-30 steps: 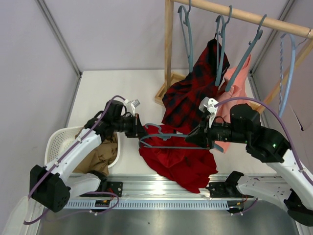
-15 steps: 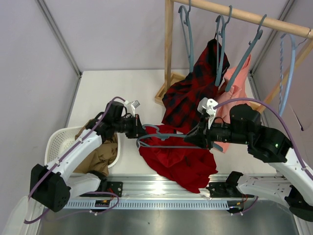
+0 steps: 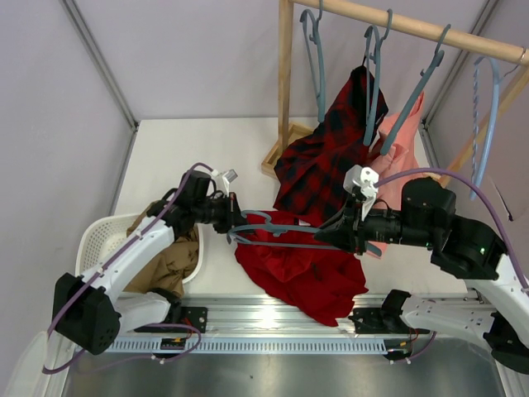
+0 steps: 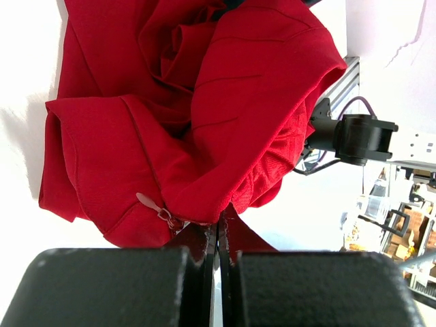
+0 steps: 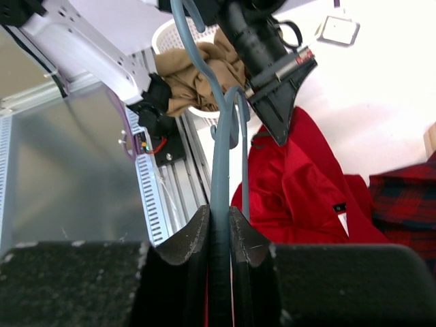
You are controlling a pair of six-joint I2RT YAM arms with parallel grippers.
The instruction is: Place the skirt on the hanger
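Red skirt lies heaped at 6 o'clock on the table. Left gripper sits at the heap's 10 o'clock, jaws pressed together on a fold of the skirt's edge, apparently to hold the waist up. Right gripper, at 3 o'clock, clamps the hanger level high above the cloth, hook toward 9 o'clock. Judgement: set up to thread a hanger arm into the waist; skirt not yet on.
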